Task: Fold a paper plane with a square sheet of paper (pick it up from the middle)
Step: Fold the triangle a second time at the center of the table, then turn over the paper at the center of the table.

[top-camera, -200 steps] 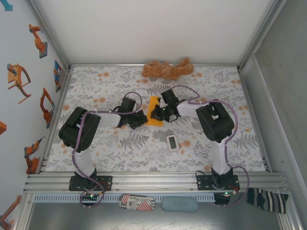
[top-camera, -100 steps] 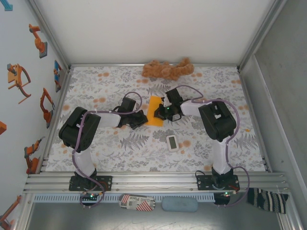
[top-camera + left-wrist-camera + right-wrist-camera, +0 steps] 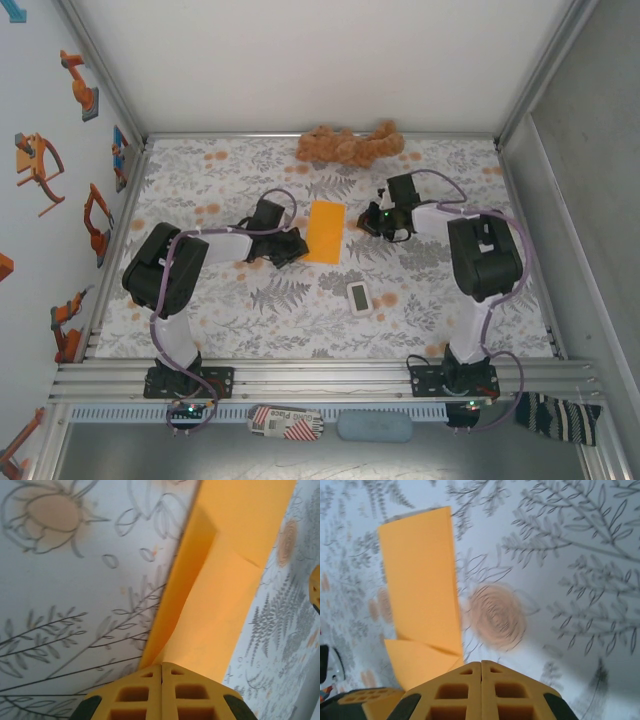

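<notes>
Square sheet of paper (image 3: 324, 231): orange, folded to a long rectangle. I logged it from the top view lying mid-field on the floral surface (image 3: 250, 310), between the two end effectors.

Left end effector (image 3: 291, 246): in the top view it sat at the sheet's near left corner, touching it. Its wrist camera gave me what the overhead did not. The yellow pads (image 3: 132, 695) were pressed together to a hairline seam and the paper's edge ran down into that seam. The sheet's left side stood up off the surface as a raised flap with a crease across it. I entered this end effector as clamped on the sheet.

Right end effector (image 3: 371, 222): it lay off the sheet's right side, apart from it, with bare surface between. Its wrist camera showed the pads (image 3: 512, 695) closed flush with nothing held. The sheet lay ahead and to the left, with a diagonal folded flap at its near end, which from overhead read as a plain rectangle.

Brown plush toy (image 3: 350, 145): top view, at the far edge of the surface, well apart from the sheet.

Small white device (image 3: 359, 297): top view, on the near side, near the sheet's lower right corner and not touching it.
</notes>
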Motion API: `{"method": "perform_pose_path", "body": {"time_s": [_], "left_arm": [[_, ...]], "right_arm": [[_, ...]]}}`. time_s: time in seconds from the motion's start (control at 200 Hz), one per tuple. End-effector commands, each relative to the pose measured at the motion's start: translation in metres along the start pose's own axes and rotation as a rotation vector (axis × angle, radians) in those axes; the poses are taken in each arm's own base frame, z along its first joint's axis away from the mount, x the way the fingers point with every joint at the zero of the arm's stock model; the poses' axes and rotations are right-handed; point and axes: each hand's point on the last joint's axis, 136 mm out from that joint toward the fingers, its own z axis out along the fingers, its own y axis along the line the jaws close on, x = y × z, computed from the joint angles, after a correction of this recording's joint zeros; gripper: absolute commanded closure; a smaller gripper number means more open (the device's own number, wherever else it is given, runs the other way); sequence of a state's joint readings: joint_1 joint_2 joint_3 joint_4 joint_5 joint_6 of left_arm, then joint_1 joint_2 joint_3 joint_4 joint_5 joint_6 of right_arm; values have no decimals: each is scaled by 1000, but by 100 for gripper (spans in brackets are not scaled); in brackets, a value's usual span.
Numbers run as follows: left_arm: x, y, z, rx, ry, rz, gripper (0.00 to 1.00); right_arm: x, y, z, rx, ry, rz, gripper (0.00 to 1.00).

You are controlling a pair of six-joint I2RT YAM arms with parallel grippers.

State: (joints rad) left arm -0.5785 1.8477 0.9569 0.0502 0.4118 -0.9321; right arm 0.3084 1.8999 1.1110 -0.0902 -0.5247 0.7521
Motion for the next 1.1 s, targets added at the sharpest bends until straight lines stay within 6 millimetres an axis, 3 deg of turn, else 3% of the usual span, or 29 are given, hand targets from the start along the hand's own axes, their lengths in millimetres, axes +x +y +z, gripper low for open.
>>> {"method": "perform_pose_path", "body": {"time_s": [0.0,0.115,0.366,0.596,0.856,1.092], "left_arm": [[-11,-40,-20,67,-27,60,87],[-20,-40,-17,39,-37,77,80],[-43,-30,0,2,-49,70,78],[-47,-21,16,-7,-28,38,78],[-41,12,23,-73,-14,-82,78],[-35,28,23,-104,-9,-144,78]], "right_arm": [[5,13,-11,-22,-34,11,95],[19,16,-6,-31,-14,41,86],[39,29,13,-49,19,58,60],[48,34,29,-53,49,81,59],[51,36,40,-59,49,140,54],[43,39,42,-63,7,179,64]]}}
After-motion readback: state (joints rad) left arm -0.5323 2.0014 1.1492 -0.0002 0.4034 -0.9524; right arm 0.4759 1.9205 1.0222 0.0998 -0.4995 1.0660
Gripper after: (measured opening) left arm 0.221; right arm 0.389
